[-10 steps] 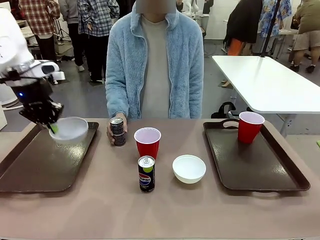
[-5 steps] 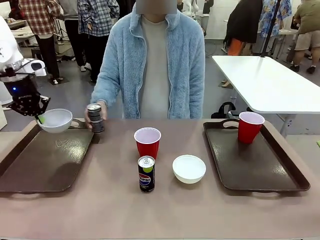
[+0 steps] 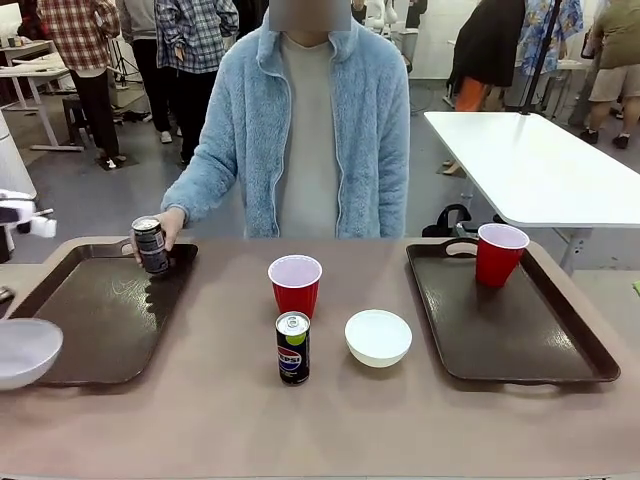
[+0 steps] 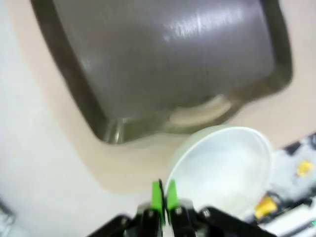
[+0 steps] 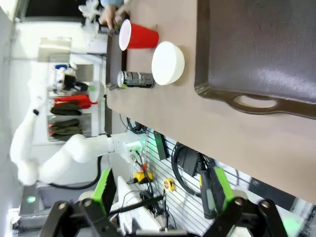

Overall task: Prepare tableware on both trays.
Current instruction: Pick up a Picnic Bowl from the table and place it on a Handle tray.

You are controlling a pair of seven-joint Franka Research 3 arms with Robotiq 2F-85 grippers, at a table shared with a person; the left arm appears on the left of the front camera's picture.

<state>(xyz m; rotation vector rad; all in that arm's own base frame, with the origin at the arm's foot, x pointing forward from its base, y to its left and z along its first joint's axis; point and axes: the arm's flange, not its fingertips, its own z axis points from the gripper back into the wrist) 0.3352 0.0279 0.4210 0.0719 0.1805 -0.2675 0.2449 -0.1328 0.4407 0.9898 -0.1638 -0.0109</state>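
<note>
The two large dark brown rectangular plastic trays, one left [image 3: 100, 310] and one right [image 3: 520, 330], look stiff and stay put. The shallow round white bowl [image 4: 224, 165] looks light, rigid and slick, so its thin rim is the only purchase, and a one-sided pinch may let it tip. The left gripper [image 4: 164, 195] is clamped on that rim, the bowl spreading toward two o'clock from the fingertips. In the front view it sits at the left tray's seven o'clock.

A second white bowl [image 3: 378, 337] waits mid-table. Of the two red plastic cups, likely crushable, one [image 3: 295, 285] stands at that bowl's ten o'clock and the other [image 3: 498, 253] at the right tray's eleven. One small dark drink can [image 3: 292, 348] stands at the middle cup's six o'clock. The person's hand [image 3: 170, 225] holds the other can [image 3: 150, 245] at the left tray's one o'clock. The right gripper [image 5: 160, 192] is spread wide, empty.
</note>
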